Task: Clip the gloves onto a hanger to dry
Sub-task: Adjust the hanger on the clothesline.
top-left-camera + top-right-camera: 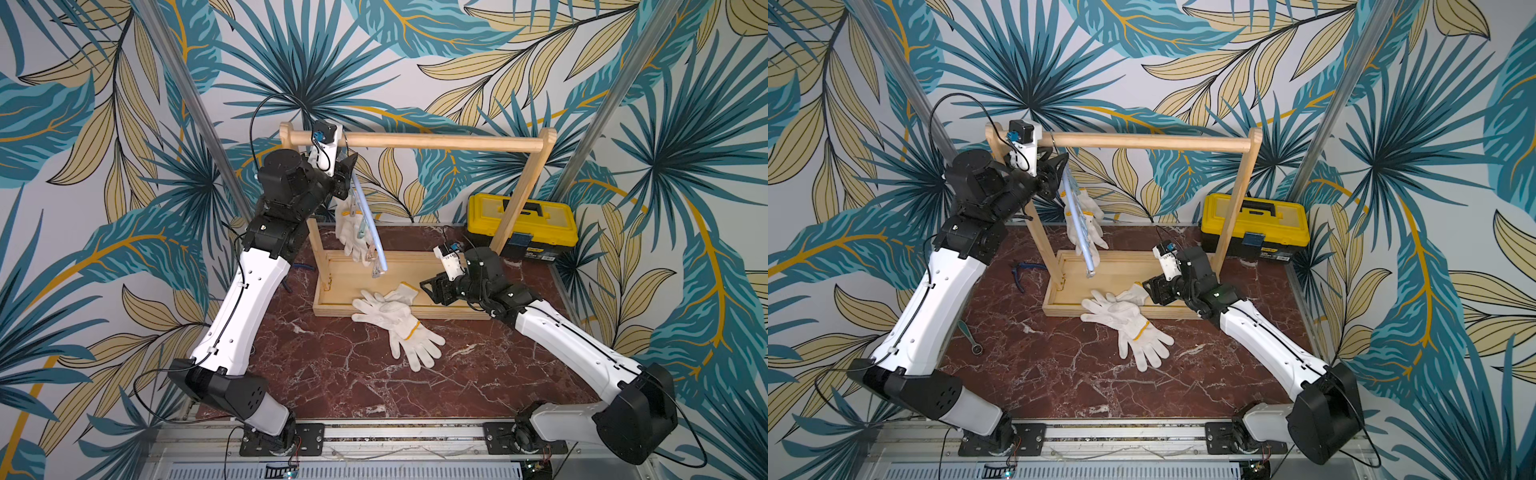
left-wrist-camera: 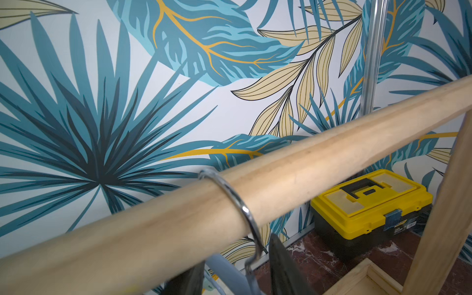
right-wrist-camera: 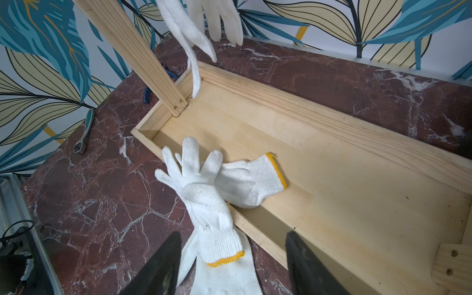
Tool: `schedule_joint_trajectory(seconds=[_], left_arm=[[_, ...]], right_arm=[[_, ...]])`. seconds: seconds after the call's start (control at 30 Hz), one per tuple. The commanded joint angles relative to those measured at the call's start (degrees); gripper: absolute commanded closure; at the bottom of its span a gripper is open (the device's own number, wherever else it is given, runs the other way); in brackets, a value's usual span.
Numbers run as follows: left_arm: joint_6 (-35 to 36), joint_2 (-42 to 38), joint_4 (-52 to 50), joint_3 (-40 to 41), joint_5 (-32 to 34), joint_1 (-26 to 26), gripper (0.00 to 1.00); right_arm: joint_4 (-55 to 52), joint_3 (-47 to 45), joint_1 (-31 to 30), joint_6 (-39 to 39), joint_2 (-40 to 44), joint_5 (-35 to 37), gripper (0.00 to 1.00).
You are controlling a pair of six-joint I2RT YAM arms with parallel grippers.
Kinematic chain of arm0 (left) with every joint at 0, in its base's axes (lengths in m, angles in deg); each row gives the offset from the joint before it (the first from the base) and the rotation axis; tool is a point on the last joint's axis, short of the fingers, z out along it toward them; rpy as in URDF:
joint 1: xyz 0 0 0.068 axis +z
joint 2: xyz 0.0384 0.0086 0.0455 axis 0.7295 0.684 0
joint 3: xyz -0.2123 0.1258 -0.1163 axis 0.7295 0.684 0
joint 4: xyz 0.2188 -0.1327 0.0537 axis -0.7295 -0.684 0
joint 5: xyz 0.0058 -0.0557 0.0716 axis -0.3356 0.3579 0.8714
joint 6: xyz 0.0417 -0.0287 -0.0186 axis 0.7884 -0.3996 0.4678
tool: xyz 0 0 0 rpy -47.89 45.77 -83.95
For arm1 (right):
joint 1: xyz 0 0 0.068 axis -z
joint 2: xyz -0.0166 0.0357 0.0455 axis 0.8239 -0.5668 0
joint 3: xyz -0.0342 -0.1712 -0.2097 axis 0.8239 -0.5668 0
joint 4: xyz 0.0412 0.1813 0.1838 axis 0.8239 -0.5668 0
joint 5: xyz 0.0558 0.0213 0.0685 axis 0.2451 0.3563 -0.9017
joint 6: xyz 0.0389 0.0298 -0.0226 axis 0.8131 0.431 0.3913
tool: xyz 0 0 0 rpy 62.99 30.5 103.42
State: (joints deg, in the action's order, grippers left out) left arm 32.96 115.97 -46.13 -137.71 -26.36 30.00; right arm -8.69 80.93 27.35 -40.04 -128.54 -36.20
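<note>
Gloves (image 1: 348,232) already hang clipped to the hanger (image 1: 373,228) on the rail (image 1: 436,141), left claw (image 1: 350,166) flanking its neck, grip uncertain, while loose gloves (image 1: 392,309) wait on the surface (image 1: 332,374) by the spread, empty right claw (image 3: 233,235).

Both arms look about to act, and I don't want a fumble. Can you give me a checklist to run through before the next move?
1. The hook hangs over the rail: ok.
2. The left gripper holds the hanger: cannot tell; its jaws flank the hook's stem.
3. The right gripper is open above the loose gloves: ok.
4. The loose gloves lie apart: not ok; they overlap across the tray front rim.
5. One of the clips is free: cannot tell.
</note>
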Motion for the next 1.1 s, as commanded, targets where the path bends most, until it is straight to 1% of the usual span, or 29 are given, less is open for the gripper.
schedule_joint_trajectory(seconds=[0.0, 0.13, 0.27, 0.33, 0.57, 0.73, 0.9, 1.07], left_arm=[[-0.8, 0.5, -2.0, -3.4, 2.0, -0.1, 0.63], [-1.9, 1.1, -2.0, -4.1, 1.8, -0.3, 0.71], [-2.3, 1.7, -2.0, -5.5, 1.0, -0.9, 0.84], [-2.4, 2.2, -2.0, -6.3, 0.5, -1.5, 0.88], [-4.0, 5.0, -2.3, -10.2, -3.3, -3.0, 0.99], [-3.6, 7.8, -3.9, -13.9, -4.4, -4.9, 1.0], [-4.4, 9.9, -4.4, -16.6, -7.0, -6.8, 1.0], [-2.6, 11.8, -6.8, -20.3, -6.8, -10.5, 1.0]], right_arm=[[0.8, -1.8, 0.1, 0.5, 1.5, -0.7, 0.35], [1.0, -2.1, 0.2, 0.4, 2.0, -0.6, 0.36], [1.5, -2.4, 0.1, 0.5, 2.0, -0.9, 0.37], [1.5, -2.5, 0.1, 0.4, 2.0, -1.0, 0.37], [1.9, -3.2, 0.1, 0.3, 2.7, -1.0, 0.38], [2.0, -4.0, 0.2, 0.1, 3.6, -0.7, 0.38], [2.3, -5.0, 0.2, 0.0, 4.3, -0.5, 0.38], [1.9, -5.6, 0.3, 0.0, 5.3, -0.4, 0.38]])
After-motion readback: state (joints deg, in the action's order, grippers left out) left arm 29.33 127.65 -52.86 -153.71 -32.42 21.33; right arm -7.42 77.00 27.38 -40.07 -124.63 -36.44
